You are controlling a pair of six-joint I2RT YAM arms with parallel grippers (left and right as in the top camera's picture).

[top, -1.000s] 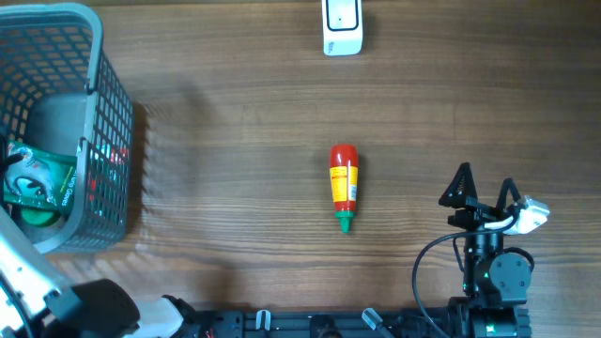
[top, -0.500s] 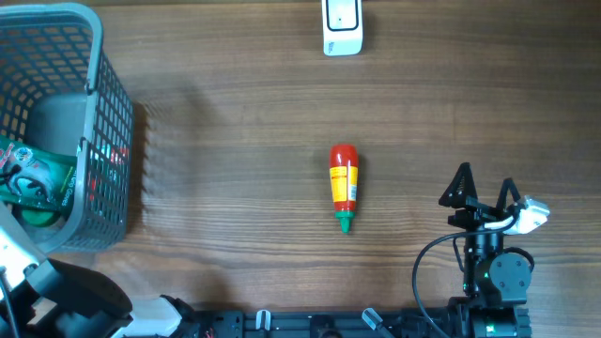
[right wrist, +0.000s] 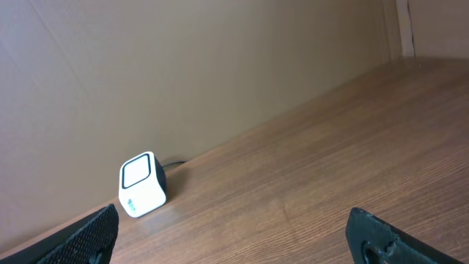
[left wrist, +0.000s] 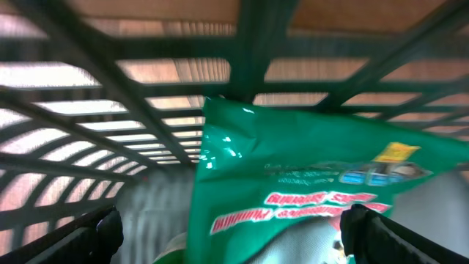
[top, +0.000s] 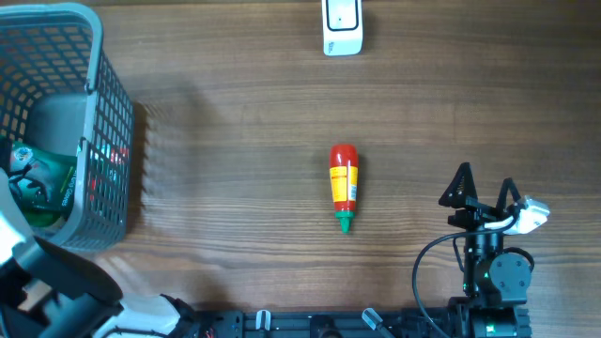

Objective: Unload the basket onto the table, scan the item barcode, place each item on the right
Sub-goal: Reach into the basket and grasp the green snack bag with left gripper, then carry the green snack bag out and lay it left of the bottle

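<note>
Far left: the left gripper (left wrist: 234, 233), jaws spread wide and empty, sits inside the grey plastic mesh basket (top: 113, 122) facing a glossy green crinkled packet (left wrist: 308, 176). Closing here risks a slipping pinch on loose film, or a finger snagging the lattice. Centre: a red squeeze bottle with green cap (top: 344, 183), perhaps the item to scan, lies on its side on the wood, well apart from the small white box scanner (top: 342, 26) at the far edge. Being round, it may roll when nudged, and its barcode may face down. Right: the right gripper (top: 485, 184) is parked near the front edge, jaws wide, holding nothing.
</note>
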